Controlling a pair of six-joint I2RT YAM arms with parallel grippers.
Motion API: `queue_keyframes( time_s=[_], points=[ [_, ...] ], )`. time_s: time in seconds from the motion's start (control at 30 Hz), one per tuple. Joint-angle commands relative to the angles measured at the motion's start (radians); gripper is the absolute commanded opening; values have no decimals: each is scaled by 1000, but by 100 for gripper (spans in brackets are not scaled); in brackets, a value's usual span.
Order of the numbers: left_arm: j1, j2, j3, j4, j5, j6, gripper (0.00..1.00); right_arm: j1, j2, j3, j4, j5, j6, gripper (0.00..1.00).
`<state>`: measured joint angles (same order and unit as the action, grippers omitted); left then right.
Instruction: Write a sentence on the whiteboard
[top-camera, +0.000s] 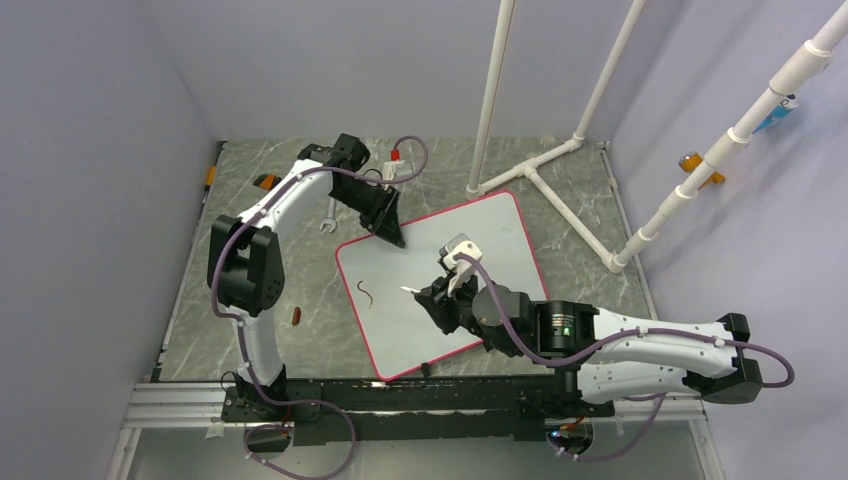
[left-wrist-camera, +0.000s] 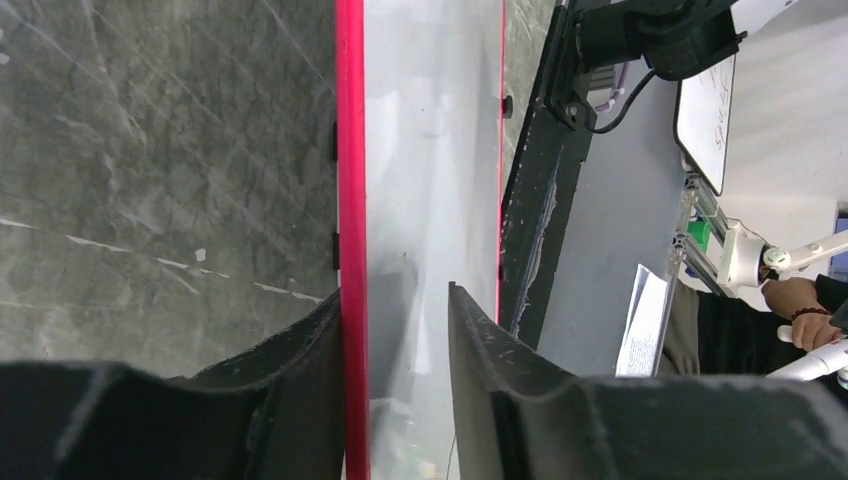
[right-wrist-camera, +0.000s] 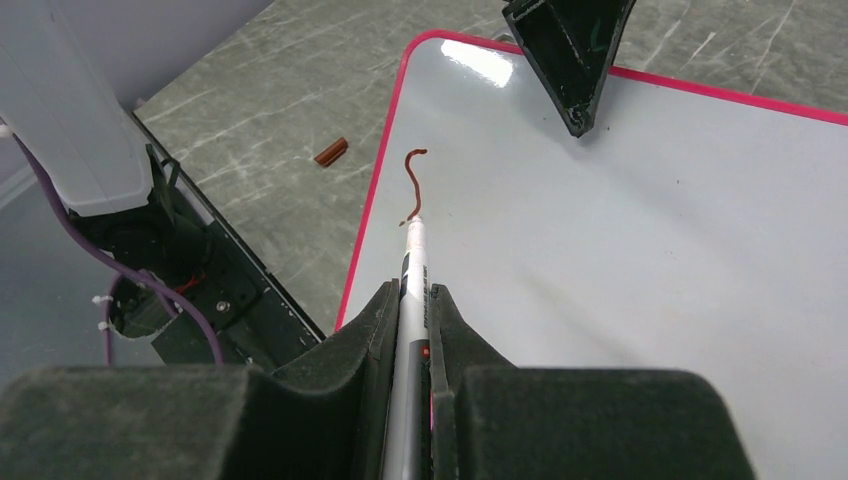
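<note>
Marker (right-wrist-camera: 413, 270) pinched in right fingers (right-wrist-camera: 365, 340), tip above whiteboard (right-wrist-camera: 650, 250), left fingers (left-wrist-camera: 500, 380) spread astride rim (left-wrist-camera: 350, 200).

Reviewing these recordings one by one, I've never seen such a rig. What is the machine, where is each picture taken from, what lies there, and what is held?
Two robot arms are bolted at a grey marbled table's near edge. One picture looks down from above and behind them; the others come from wrist cameras. On the table lies a glossy white whiteboard with a pink-red rim. The right gripper is shut on a white marker, its tip held above the board, which bears one dark-red curly stroke, the only writing. The left gripper stands open astride the board's rim near its far-left corner. A small red-brown cap-like piece lies beside the board.
</note>
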<state>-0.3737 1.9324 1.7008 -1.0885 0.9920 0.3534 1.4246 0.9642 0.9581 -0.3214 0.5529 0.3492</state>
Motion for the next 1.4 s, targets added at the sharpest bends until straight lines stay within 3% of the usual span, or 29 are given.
queue_keyframes(
  time_s=[0.0,0.17,0.3,0.57,0.87,1.1,1.37],
  points=[
    [-7,-18,8,-21,22,27,38,4,-26,7,0,19,8,0],
    [-16,-22,4,-33,38,49,27,4,-35,5,-6,23,10,0],
    [-30,-28,12,-27,8,43,0,4,-41,1,-8,24,11,0],
    [-71,-162,-77,76,-119,6,0,6,-39,-10,4,28,13,0],
    [-127,-193,-88,130,-254,-65,0,8,-13,-20,52,41,6,0],
    [-133,-322,-216,266,-357,-102,0,6,6,-9,35,33,15,0],
    [-157,-348,-242,314,-537,-116,0,7,23,8,26,43,15,0]
  ],
)
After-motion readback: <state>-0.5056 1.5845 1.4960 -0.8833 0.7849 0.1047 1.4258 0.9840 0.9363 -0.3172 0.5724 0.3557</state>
